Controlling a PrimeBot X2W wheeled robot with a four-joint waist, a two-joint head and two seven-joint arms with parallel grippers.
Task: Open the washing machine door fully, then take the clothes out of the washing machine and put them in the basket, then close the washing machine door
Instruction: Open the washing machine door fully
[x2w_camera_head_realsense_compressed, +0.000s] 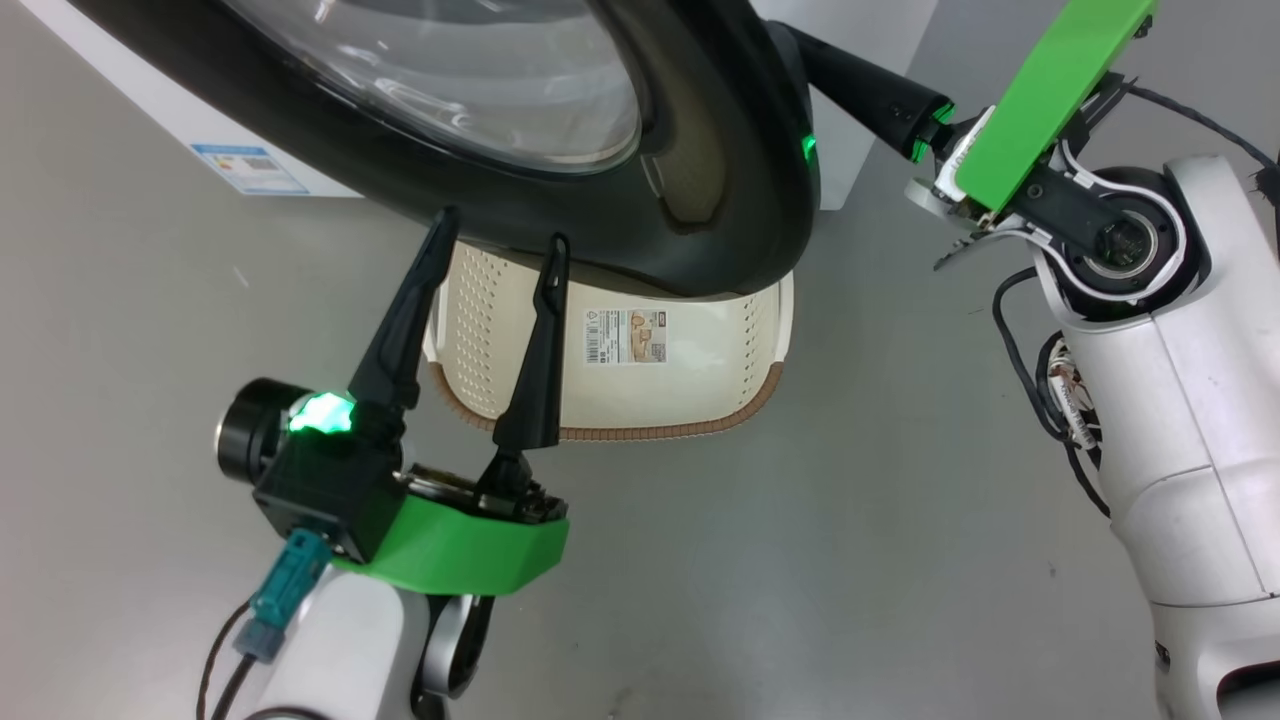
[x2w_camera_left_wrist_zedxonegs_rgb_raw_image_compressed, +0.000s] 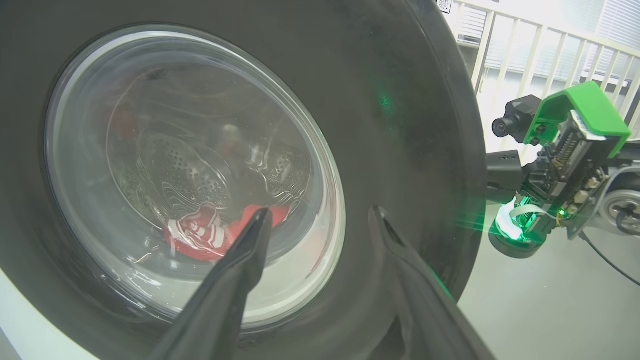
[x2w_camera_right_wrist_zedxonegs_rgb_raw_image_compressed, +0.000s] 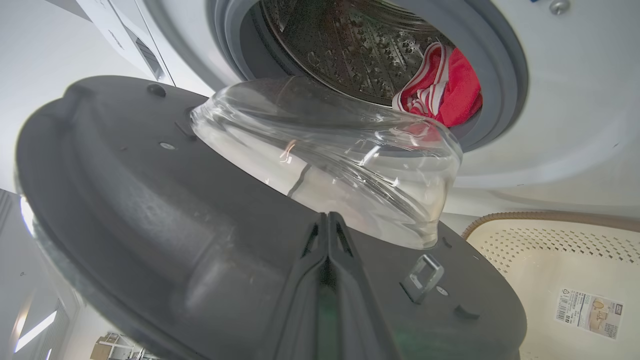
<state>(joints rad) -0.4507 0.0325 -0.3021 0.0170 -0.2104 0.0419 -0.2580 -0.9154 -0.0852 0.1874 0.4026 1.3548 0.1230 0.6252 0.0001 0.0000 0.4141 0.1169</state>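
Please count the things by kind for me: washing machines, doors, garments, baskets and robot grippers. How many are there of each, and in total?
Washing machine: 1
Washing machine door: 1
Red garment: 1
Basket: 1
Grippers: 2, the left gripper and the right gripper
Total: 6

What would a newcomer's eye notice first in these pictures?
The big black-rimmed washing machine door, swung partly open, spans the top of the head view. Red striped clothes lie at the mouth of the drum, and the cream basket sits on the floor below the door.
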